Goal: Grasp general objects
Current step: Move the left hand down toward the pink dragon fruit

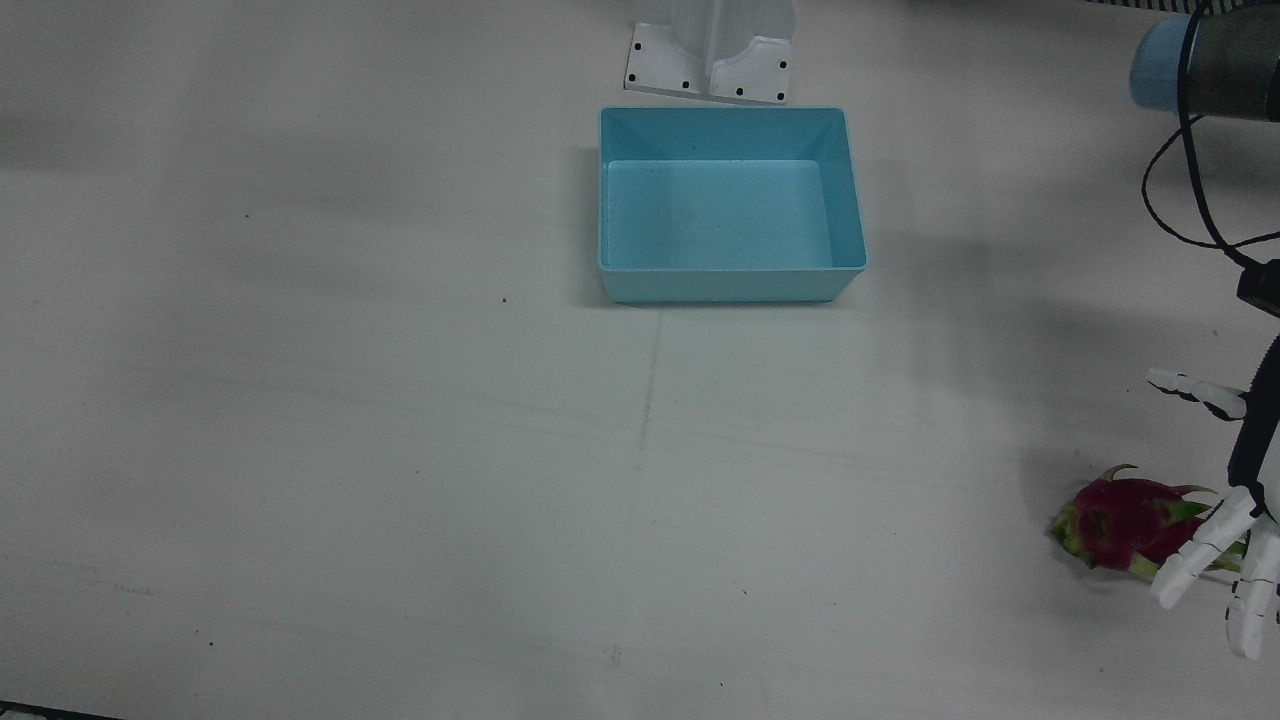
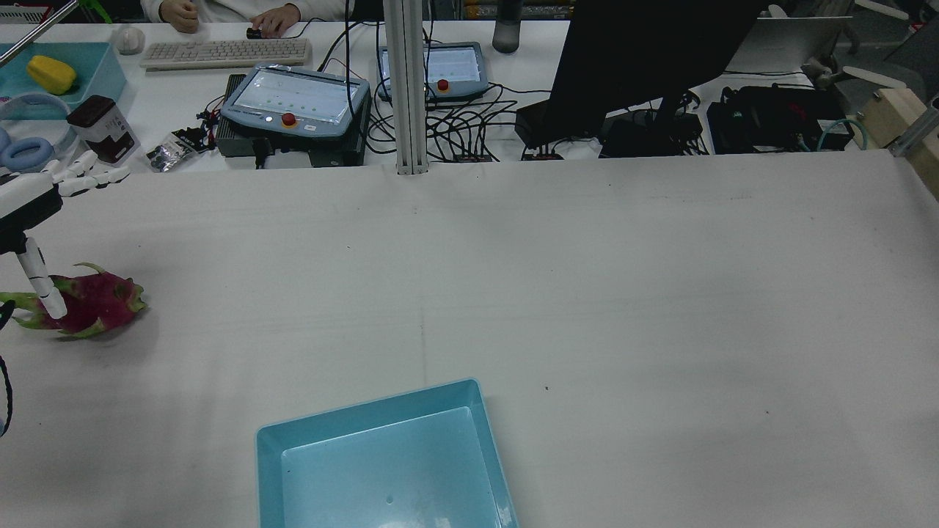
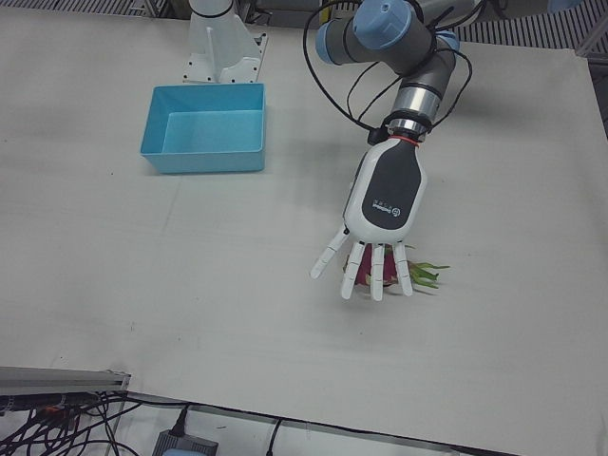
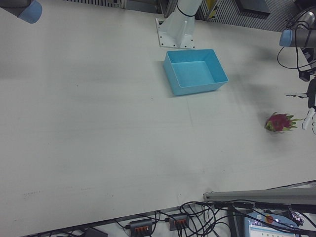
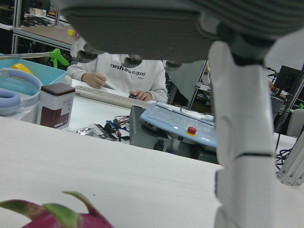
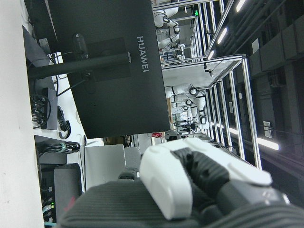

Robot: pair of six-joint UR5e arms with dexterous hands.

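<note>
The left hand (image 3: 378, 220) is seen poised over the dragon fruit (image 1: 1125, 523), fingers (image 1: 1200, 548) spread wide and pointing forward, nothing held. The fruit lies on the white table (image 1: 400, 450) near its edge, well apart from the blue bin (image 1: 728, 205) (which sits by the pedestal). Of the right hand (image 6: 190, 185) only a close, partial look is given; its state cannot be told.
</note>
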